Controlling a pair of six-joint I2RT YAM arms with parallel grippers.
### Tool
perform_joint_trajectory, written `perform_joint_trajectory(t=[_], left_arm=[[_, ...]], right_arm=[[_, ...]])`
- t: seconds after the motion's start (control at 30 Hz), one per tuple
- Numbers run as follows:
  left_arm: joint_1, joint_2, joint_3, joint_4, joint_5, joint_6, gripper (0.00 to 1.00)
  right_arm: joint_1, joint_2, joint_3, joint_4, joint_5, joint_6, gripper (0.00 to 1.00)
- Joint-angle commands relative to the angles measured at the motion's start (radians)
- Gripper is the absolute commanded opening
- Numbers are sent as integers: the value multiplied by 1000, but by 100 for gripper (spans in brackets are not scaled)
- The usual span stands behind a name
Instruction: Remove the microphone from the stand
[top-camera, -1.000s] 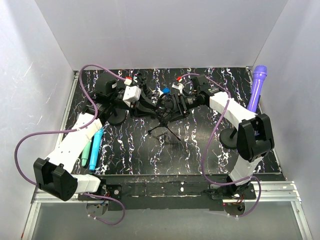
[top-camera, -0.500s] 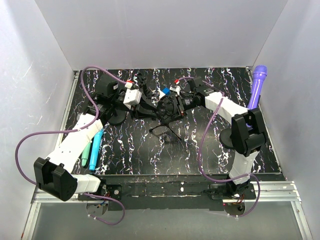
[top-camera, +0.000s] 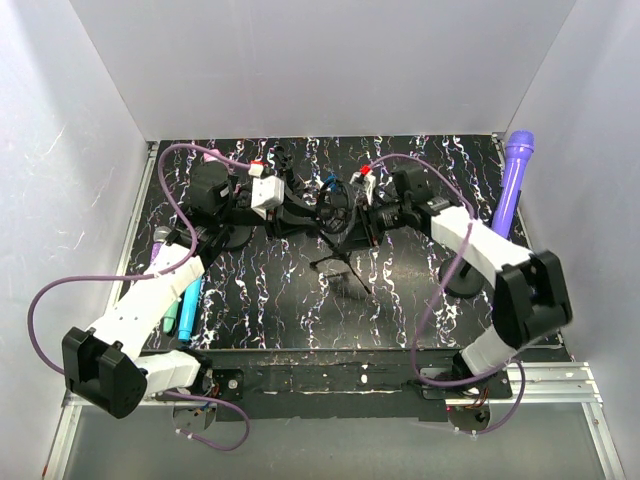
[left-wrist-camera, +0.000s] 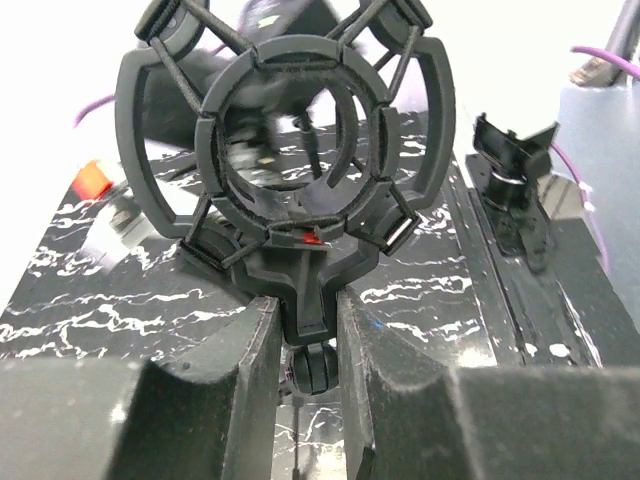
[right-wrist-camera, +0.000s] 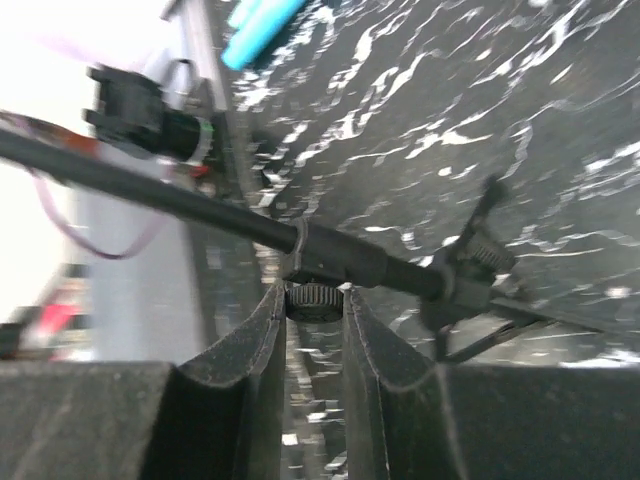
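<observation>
Black marbled table (top-camera: 260, 300), white walls on three sides; far left, three microphones lie loose on it: a purple-and-silver one (top-camera: 160, 239), a green one (top-camera: 172, 312), a blue one (top-camera: 190, 298). Left gripper (left-wrist-camera: 305, 312) is clamped on the stem of the shock mount (left-wrist-camera: 290, 222); from the left wrist the ring looks empty, nothing seated that I can make out. Right gripper (right-wrist-camera: 314, 312) has its fingers pressed on either side of the small knurled knob (right-wrist-camera: 314, 296) under the rod of the tripod stand (top-camera: 335, 262); reads as a pinch, no gap. The only one I see held upright is the purple microphone (top-camera: 516, 170) by the right wall, on a round base (top-camera: 455, 283) half hidden by the right arm, well apart from both grippers.

Risks, my read: both arms hold one light tripod, so a mismatched pull or twist could tip it or skid its legs; the knob is small and round, so the fingers may slip off; if purple is the target, neither gripper is on it.

Count: five microphones (three lying, one upright, a pink one mostly hidden behind the left arm); one tripod stand; one shock mount; one round base that I'm sure of; two grippers.
</observation>
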Motion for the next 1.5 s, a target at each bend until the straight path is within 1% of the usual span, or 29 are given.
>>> perform_joint_trajectory(t=[0.0,0.07,0.1,0.13,0.17,0.2,0.27,0.33,0.37,0.4,0.43,0.47,0.5,0.53,0.57,0.6,0.67,0.7,0.73,0.83,0.9,1.0,1.1,1.17,1.27,1.33,1.47], left_arm=[[19,-38,9,161,-317,-92,0],[18,-47,1,160,-333,-104,0],[16,-51,-5,154,-328,-103,0],[13,-54,-8,145,-324,-104,0],[9,-55,-8,139,-322,-107,0],[6,-57,-8,129,-312,-106,0],[4,-61,-7,109,-289,-100,0],[2,-67,-8,100,-284,-103,0],[4,-70,-11,96,-284,-104,0],[4,-70,-14,86,-288,-110,0],[4,-69,-11,82,-302,-122,0],[4,-63,-2,68,-314,-139,0],[4,-54,14,50,-309,-144,0],[4,-46,30,33,-296,-143,0],[4,-43,36,27,-286,-138,0],[4,-40,38,27,-281,-133,0],[4,-38,35,27,-276,-126,0],[4,-38,32,31,-279,-133,0],[4,-38,29,34,-278,-139,0],[6,-31,25,48,-259,-133,0],[4,-28,21,65,-256,-135,0],[4,-28,10,97,-262,-155,0],[4,-21,13,86,-229,-147,0],[4,-20,2,95,-226,-147,0],[4,-15,-5,111,-218,-141,0],[4,-9,-7,119,-216,-138,0],[4,0,-2,122,-215,-135,0]], right_arm=[[89,-238,-170,146,200,-450,1],[152,-354,-327,328,294,-732,1],[177,-394,-471,494,334,-847,1],[204,-425,-576,671,369,-977,1],[223,-430,-645,817,382,-1064,1],[228,-415,-684,940,382,-1134,1],[231,-384,-699,1072,391,-1199,1],[229,-367,-712,1159,418,-1226,1],[229,-373,-718,1159,431,-1230,5],[229,-394,-716,1115,444,-1236,15],[229,-420,-707,1026,455,-1229,31],[223,-471,-680,884,461,-1201,52],[212,-509,-635,716,446,-1175,61],[202,-531,-580,529,428,-1142,64],[186,-549,-543,431,417,-1084,66],[180,-562,-525,383,429,-990,68],[157,-580,-499,320,458,-828,70],[146,-576,-476,295,448,-736,71],[124,-559,-418,216,425,-629,71],[87,-459,-277,104,341,-386,70],[67,-383,-194,36,278,-290,68],[44,-262,-91,-27,152,-204,66],[27,-180,-52,33,74,-108,66],[11,-140,-40,100,49,-4,66],[2,-74,11,116,32,60,65],[-1,-37,32,122,2,84,62],[-2,17,46,148,-81,136,52]])
